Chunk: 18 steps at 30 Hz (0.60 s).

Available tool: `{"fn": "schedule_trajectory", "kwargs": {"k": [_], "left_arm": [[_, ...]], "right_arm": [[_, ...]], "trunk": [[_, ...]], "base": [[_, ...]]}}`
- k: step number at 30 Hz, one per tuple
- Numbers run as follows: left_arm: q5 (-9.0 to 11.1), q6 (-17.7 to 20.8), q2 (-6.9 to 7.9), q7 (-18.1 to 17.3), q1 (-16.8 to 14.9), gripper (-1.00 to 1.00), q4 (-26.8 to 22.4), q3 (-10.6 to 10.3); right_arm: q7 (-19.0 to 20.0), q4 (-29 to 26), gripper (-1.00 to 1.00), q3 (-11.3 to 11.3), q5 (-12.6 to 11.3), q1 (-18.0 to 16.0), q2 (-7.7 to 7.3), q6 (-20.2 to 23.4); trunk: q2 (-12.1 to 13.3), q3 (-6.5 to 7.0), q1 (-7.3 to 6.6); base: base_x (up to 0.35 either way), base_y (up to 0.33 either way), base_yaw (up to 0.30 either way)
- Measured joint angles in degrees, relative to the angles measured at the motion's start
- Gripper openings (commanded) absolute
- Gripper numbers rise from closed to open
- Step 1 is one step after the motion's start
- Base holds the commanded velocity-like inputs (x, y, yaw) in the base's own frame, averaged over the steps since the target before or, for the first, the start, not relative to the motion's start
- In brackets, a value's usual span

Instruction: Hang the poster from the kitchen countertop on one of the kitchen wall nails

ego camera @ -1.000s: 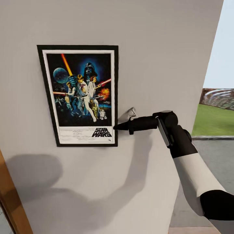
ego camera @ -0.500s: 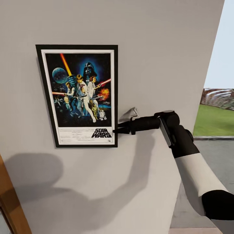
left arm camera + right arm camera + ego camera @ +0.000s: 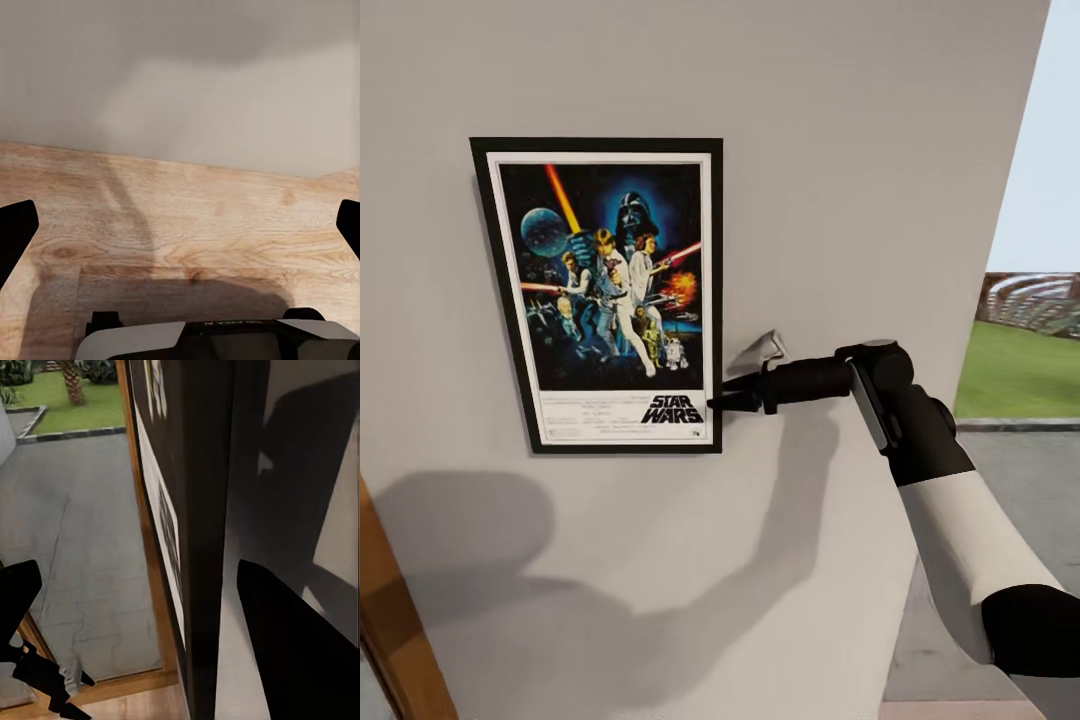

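The Star Wars poster [image 3: 600, 295] hangs flat and upright on the light-grey wall [image 3: 840, 150], black frame and white border in full sight. My right gripper [image 3: 722, 400] is at the poster's lower right edge. In the right wrist view the frame's dark edge [image 3: 202, 510] runs between the widely spread fingers of the right gripper [image 3: 139, 570], which is open. One finger [image 3: 300, 645] lies by the wall side of the frame, the other stands well off. My left gripper [image 3: 184, 214] is open and holds nothing. The nail is hidden behind the poster. The countertop is out of view.
A wooden door frame [image 3: 390, 620] slants up at the lower left. The wall ends at the right, where grey paving [image 3: 1020, 480] and a lawn [image 3: 1015, 370] lie beyond. A wooden floor [image 3: 180, 240] meets the wall under my left gripper.
My right gripper's fingers have spread and its tip is still at the poster's edge. The poster stays on the wall. The view has shifted a little.
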Motion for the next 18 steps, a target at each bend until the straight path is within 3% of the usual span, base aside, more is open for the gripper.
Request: {"fn": "schedule_trajectory", "kwargs": {"k": [3,18], "left_arm": [[0.01,-0.01,0.0,0.0,0.01,1.0,-0.01,0.0],[0.01,-0.02,0.0,0.0,0.01,1.0,-0.01,0.0]], "right_arm": [[-1.71,-0.07,1.0,0.0,0.58,-0.01,-0.03,-0.24],[-0.71,-4.02,1.0,0.46,0.55,0.61,-0.13,-0.78]], "trunk": [[0.04,0.01,0.03],[0.04,0.0,0.04]], "base": [[-0.169,0.0,0.0],[-0.309,0.0,0.0]]}}
